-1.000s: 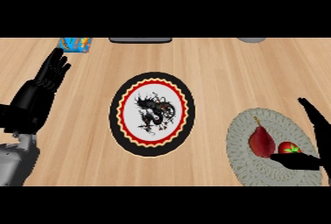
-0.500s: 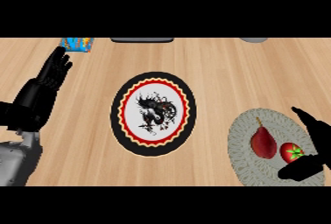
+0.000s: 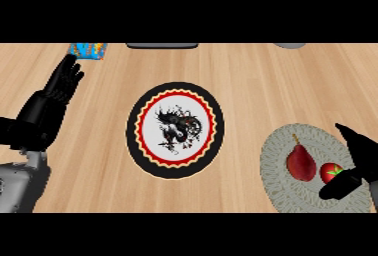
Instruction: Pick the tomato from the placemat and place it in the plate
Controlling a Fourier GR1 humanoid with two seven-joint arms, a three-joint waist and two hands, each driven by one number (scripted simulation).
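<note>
the task is at its early stage: the tomato point(image 3: 331, 173) lies on the round grey placemat point(image 3: 281, 186) at the lower right, just beside a dark red pear point(image 3: 300, 163), and nothing has been lifted yet. the right hand point(image 3: 361, 159) is over the mat's right side, with its fingers stretched above the tomato and its thumb below it, so the tomato sits in the gap between them. the hand looks spread wide and not yet closed; whether any part already touches the tomato cannot be told.

what seems to be left is nearly everything: closing on the tomato, lifting it without nudging the pear, carrying it left to the plate point(image 3: 133, 131) and setting it down. the plate, with a black rim, a red scalloped ring and a dark figure at its centre, lies mid-counter, well apart from the mat, and holds nothing.

the left hand point(image 3: 49, 106) rests at the left edge, fingers straight and pointing up.

the surface is a light wooden counter point(image 3: 251, 80). along its far edge there are a small blue item point(image 3: 88, 50), a dark grey object point(image 3: 162, 45) and a pale grey object point(image 3: 291, 45), each cut off by the view
</note>
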